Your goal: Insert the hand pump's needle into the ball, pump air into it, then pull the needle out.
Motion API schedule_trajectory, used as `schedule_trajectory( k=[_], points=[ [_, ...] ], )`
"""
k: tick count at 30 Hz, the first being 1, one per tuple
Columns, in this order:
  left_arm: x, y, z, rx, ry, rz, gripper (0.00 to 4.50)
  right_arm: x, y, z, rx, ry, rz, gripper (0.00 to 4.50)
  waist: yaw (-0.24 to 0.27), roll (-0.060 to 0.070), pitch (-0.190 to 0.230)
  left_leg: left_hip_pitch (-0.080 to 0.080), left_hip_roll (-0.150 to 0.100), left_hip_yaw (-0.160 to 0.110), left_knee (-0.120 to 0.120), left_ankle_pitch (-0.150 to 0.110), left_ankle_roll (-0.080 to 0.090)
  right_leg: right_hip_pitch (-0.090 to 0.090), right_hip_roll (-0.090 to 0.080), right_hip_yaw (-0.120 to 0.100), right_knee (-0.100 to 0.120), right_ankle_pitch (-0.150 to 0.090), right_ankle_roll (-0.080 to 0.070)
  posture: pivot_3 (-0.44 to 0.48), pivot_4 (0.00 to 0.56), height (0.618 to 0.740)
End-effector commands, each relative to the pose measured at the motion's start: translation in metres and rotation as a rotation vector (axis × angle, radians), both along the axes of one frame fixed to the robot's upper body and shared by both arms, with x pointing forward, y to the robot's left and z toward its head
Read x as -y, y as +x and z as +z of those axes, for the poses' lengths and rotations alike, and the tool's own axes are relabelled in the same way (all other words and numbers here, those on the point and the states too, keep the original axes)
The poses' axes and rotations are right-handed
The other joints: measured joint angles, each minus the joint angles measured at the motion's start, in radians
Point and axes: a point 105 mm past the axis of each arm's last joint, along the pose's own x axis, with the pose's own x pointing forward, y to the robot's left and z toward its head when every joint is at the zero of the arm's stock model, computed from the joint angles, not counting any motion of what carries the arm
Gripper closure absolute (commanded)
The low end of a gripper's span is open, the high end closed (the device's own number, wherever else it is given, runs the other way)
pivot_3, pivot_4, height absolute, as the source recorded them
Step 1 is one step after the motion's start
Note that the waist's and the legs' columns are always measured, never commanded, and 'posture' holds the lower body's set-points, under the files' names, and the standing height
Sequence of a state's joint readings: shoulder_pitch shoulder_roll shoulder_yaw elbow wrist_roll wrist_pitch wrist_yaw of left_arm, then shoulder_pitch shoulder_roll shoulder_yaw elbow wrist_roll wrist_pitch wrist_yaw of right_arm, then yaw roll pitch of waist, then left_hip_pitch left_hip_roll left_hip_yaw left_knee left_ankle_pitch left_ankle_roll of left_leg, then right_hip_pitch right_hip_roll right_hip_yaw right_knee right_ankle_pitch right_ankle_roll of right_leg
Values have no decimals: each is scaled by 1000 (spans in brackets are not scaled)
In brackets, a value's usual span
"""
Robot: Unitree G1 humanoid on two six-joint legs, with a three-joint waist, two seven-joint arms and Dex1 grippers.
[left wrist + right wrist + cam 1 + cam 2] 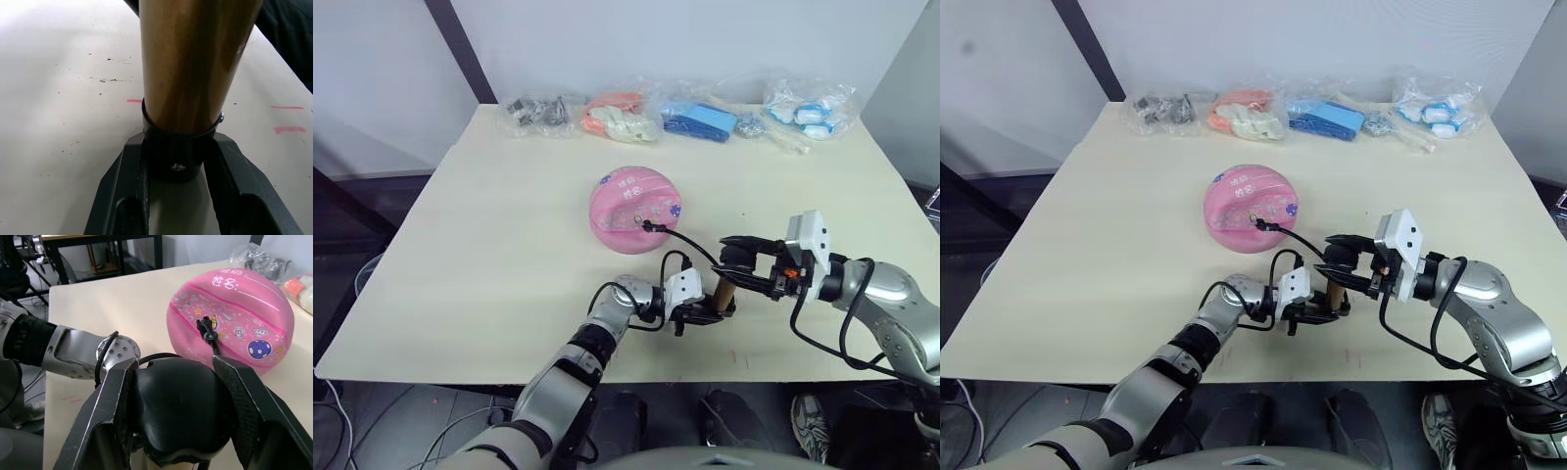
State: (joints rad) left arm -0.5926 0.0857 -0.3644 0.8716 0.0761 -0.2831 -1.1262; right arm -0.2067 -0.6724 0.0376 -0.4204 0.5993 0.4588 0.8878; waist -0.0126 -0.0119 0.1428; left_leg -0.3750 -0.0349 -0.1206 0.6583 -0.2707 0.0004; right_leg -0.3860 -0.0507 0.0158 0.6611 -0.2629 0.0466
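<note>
The pink ball (634,208) sits mid-table as a saggy dome. The gold hand pump (722,291) stands upright in front of it to the right. My left gripper (709,314) is shut on the pump's black bottom cap (177,157). From the right, my right gripper (736,261) is shut on the black handle (175,401) at the pump's top. A thin black hose (690,242) curves from the pump to the ball, and its end fitting (207,330) rests against the ball's skin. The needle is hidden there.
Several clear bags line the table's far edge: dark parts (543,113), orange-and-white items (619,116), blue items (700,119), and blue-and-white items (808,108). The table's front edge (636,377) runs just below both grippers.
</note>
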Motion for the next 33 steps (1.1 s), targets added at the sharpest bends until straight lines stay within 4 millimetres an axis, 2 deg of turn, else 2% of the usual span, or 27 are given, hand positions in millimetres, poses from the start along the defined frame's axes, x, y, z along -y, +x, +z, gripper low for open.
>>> schedule_trajectory(
  k=[1, 9, 13, 16, 18, 27, 33],
  points=[
    [-8, -11, -22, -62, 79, -11, 3388, 2, -3, 32, 44, 40, 44, 2571, 0, 0, 1, 0, 0, 0, 0, 0, 0, 0, 0, 0, 0, 0, 0, 0, 150, 740],
    [-7, -11, -22, -90, 56, 11, 3388, 15, -10, 103, 94, 108, 75, 2571, 2, 1, 3, -3, 0, -1, 0, 0, 0, -2, -1, -1, 0, 0, 0, 0, 150, 740],
    [-9, -13, -24, -86, 67, -1, 3388, 20, -13, 126, 109, 126, 68, 2571, 2, 1, 3, -3, 0, -1, 0, 0, 0, -2, -1, -1, 0, 0, 0, 0, 150, 740],
    [-8, -13, -24, -81, 69, -2, 3388, 21, -13, 129, 116, 99, 65, 2571, 2, 2, 3, -3, 0, -1, 0, 0, 0, -2, -1, -1, 0, 0, 0, 0, 150, 740],
    [-7, -12, -23, -80, 68, 0, 3388, 20, -13, 123, 105, 87, 64, 2571, 2, 1, 3, -3, 0, -1, 0, 0, 0, -2, -1, -1, 0, 0, 0, 0, 150, 740],
    [-4, -16, -24, -80, 60, -16, 3388, 4, -6, 41, 6, -15, 47, 2571, 1, 1, 1, -2, 0, 0, 0, 0, 0, -1, -1, -1, 0, 0, 0, 0, 150, 740],
    [-7, -13, -23, -75, 66, -8, 3388, -3, -5, -4, -35, -33, 31, 2571, 0, 0, 1, -1, 0, 0, 0, 0, 0, 0, 0, -1, 0, 0, 0, 0, 150, 740]
  ],
)
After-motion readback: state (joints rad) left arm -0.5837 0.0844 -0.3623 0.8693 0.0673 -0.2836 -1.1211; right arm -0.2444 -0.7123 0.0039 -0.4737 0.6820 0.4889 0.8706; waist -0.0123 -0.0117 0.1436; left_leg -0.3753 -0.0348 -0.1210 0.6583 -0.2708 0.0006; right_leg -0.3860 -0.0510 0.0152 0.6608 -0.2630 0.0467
